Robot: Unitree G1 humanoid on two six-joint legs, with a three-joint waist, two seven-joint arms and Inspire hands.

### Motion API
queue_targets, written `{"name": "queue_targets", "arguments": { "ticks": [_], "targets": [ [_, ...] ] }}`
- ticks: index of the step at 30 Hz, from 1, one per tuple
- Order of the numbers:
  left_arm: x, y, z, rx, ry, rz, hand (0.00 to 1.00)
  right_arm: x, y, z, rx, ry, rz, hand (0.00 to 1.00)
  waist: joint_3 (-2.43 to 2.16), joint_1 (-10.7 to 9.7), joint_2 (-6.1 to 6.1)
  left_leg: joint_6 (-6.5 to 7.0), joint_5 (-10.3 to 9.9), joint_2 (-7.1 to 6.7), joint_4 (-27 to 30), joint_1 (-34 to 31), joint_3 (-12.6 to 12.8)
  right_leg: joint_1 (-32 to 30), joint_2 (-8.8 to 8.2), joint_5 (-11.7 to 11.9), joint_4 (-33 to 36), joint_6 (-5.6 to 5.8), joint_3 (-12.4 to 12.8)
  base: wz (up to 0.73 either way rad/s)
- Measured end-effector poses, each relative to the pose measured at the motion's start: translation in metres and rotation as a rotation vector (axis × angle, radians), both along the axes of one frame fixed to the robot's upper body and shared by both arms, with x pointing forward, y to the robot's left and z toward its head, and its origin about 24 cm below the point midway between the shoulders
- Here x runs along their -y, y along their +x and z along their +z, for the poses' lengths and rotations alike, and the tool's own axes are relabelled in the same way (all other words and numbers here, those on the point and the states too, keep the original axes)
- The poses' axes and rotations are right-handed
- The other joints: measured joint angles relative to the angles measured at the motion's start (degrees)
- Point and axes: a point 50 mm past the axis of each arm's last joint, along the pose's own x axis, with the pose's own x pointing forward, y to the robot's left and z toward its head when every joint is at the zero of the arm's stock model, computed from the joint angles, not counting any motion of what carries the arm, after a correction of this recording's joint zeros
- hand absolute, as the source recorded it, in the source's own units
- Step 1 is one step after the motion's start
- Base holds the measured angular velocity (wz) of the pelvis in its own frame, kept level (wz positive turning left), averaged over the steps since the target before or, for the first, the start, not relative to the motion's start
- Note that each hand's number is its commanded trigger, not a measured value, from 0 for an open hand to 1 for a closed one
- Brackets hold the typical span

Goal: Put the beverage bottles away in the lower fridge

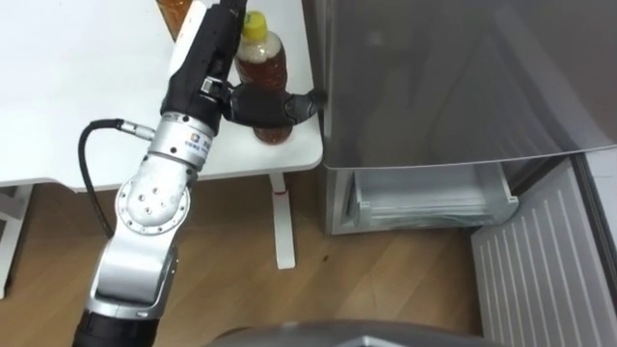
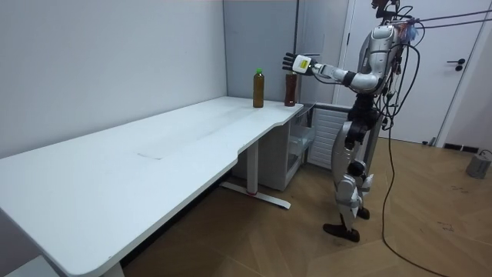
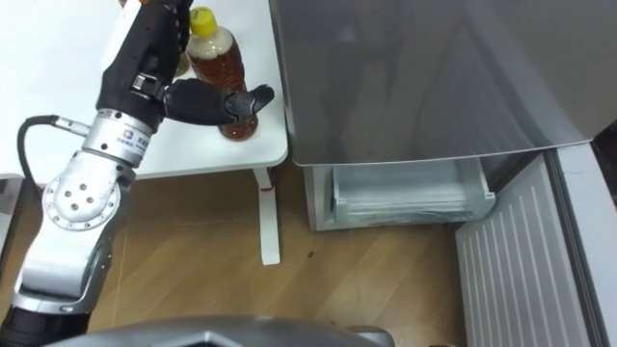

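A drink bottle with amber liquid and a yellow cap stands upright near the corner of the white table. My left hand is stretched out over it, fingers straight, and the dark thumb crosses in front of the bottle's lower body. In the room view the left hand hovers at about cap height by that bottle. A second amber bottle stands further along the table; its base shows at the top edge. The lower fridge compartment is open and shows a clear drawer.
The grey fridge body stands right beside the table's end. Its open lower door juts out at my right. A white table leg stands on the wooden floor before the fridge.
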Motion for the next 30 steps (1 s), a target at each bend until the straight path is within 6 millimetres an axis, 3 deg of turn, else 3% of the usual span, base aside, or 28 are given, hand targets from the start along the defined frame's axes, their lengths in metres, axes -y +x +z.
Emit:
{"name": "queue_targets", "arguments": {
  "ticks": [15,30],
  "targets": [
    [0.0,0.0,0.001,0.001,0.002,-0.003,0.0,-0.002,0.0,0.0,0.009,0.01,0.015,0.0,-0.01,-0.13,-0.21,0.11,0.08,0.0,-0.05,0.12,-0.01,0.11,-0.03,0.0,0.1,0.0,0.0,0.0],
    [0.001,-0.004,0.019,0.116,-0.024,0.017,0.0,-0.004,-0.003,-0.001,0.019,0.014,0.016,0.0,0.14,-0.05,-0.52,0.11,0.08,-0.05,-0.13,0.09,-0.11,0.18,-0.02,0.0,-0.14,0.0,-0.12,0.0]
  ]
}}
